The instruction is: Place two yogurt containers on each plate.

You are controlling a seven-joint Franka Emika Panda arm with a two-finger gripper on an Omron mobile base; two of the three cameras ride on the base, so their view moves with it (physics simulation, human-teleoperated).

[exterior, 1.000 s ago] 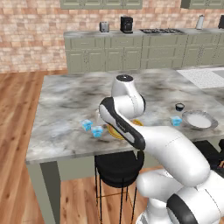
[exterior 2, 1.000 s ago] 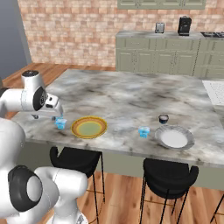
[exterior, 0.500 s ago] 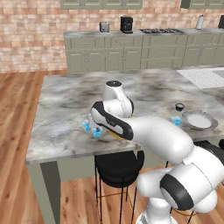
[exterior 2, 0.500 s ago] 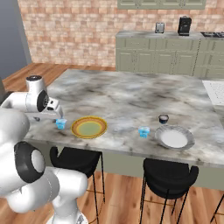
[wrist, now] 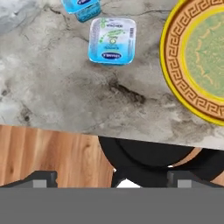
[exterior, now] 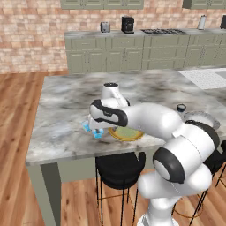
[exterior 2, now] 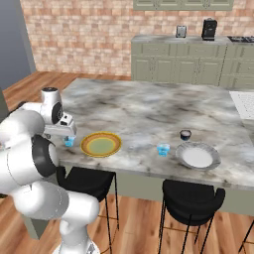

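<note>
Left base view: hand [exterior: 93, 128] low over the near-left edge of the grey marbled desk [exterior: 70, 106], two small light-blue yogurt cups [exterior: 98, 133] just beside it, left of the round yellow-rimmed plate with a pale green centre [exterior: 126, 133]. Shallow grey-white plate [exterior: 199, 119] far right, small dark cup [exterior: 181, 108] just beyond it.

Right base view: hand [exterior 2: 63, 133] over one blue cup [exterior 2: 69, 142], left of the yellow plate [exterior 2: 101, 144]. Third yogurt cup [exterior 2: 163, 149] sits between the plates, near the grey-white plate [exterior 2: 198, 156]. Both plates bare.

Hand view: fingers [wrist: 41, 178] spread wide, gripping nothing. Yogurt cup [wrist: 112, 40] on the desk beside the plate rim [wrist: 175, 83], apart from it; another cup [wrist: 81, 6] touching it at the frame edge. Black stool seat [wrist: 153, 162] below the desk edge.
</note>
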